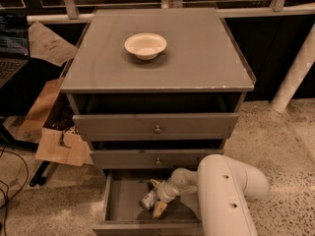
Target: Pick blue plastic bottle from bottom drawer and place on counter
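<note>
Sitting inside the bottom drawer, your gripper is at the blue plastic bottle; can't tell its grip state.

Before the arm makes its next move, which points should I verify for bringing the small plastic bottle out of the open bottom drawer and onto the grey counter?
1. The bottom grey wooden drawer is open: ok, it is pulled out and its floor shows.
2. The small plastic bottle with whitish label is found: ok, it is inside this drawer.
3. The gripper is in place: ok, it is down in the drawer, right at the bottle.
4. The hold on the bottle is secure: cannot tell.
5. The flat grey counter has free room: ok, only the white round bowl stands on it, and its right side is bare.
</note>
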Robot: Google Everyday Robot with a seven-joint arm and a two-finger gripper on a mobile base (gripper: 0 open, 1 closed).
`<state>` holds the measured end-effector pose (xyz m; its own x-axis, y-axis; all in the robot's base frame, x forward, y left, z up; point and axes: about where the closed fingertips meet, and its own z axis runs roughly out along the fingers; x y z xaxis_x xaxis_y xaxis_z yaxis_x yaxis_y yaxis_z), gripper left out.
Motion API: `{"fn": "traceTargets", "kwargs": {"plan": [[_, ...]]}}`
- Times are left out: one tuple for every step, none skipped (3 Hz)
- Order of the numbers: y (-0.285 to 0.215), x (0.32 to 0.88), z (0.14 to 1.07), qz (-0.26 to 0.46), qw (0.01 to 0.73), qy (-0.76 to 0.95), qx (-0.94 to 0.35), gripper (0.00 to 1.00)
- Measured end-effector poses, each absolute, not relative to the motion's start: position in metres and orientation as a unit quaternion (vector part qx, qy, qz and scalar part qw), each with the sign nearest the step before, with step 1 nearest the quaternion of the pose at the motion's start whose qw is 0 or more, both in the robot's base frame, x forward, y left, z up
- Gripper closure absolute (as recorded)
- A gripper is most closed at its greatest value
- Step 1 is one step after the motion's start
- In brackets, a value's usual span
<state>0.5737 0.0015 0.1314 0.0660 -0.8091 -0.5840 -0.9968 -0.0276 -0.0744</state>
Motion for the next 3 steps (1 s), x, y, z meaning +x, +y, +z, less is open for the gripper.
{"fn": "traceTargets", "kwargs": {"plan": [[0.0015, 0.5737, 0.1314, 0.196, 0.240, 0.655, -0.690, 0.18], [0.0016, 0.5736, 0.1314, 0.196, 0.240, 0.655, -0.690, 0.43], [0.0016, 0.5736, 0.1314, 0.196, 0.240, 0.655, -0.690, 0.64]]}}
